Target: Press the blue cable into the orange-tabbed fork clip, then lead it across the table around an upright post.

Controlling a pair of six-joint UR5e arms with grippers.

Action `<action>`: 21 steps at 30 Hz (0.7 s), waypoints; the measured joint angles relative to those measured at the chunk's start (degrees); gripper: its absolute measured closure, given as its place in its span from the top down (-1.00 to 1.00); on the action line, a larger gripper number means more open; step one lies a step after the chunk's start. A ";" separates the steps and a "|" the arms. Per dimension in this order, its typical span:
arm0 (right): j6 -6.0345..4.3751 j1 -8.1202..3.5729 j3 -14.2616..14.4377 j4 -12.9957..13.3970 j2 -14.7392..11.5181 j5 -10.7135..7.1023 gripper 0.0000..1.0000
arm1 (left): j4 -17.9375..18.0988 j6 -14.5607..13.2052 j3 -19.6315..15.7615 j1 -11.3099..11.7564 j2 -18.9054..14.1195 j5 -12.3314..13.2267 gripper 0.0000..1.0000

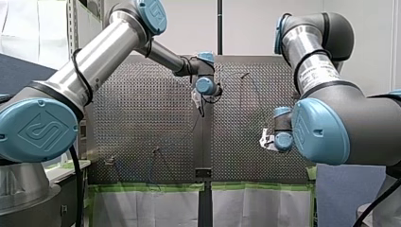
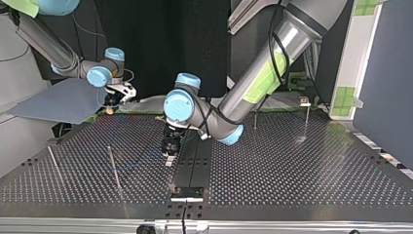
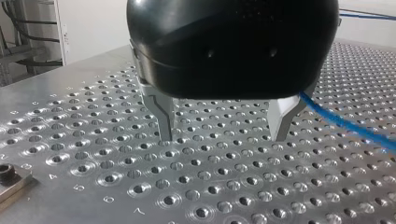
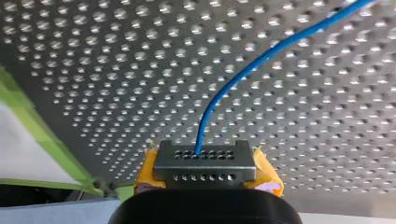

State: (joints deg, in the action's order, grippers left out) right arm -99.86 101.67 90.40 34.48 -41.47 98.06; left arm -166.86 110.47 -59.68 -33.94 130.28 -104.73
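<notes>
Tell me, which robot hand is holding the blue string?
My right gripper, the one with yellow pads: the blue cable runs out from between them. My left gripper has metal fingers spread apart, holding nothing.

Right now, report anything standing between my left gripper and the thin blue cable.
Nothing visible does. The thin blue cable runs close beside my left arm's black metal-fingered gripper, outside its open fingers. Only the bare perforated metal table lies between those fingers.

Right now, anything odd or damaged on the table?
Nothing stands out. The blue cable runs unkinked from my right end effector, shut on it, over the perforated table and past my open left end effector, outside its fingers.
</notes>
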 joint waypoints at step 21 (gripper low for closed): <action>-0.67 -1.94 0.81 6.68 7.79 1.64 -1.00 | 0.30 0.00 0.01 0.38 0.00 0.45 0.97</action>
State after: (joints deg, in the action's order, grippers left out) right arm -100.53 99.74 91.21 41.16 -33.68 99.70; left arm -166.57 110.48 -59.66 -33.56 130.29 -104.28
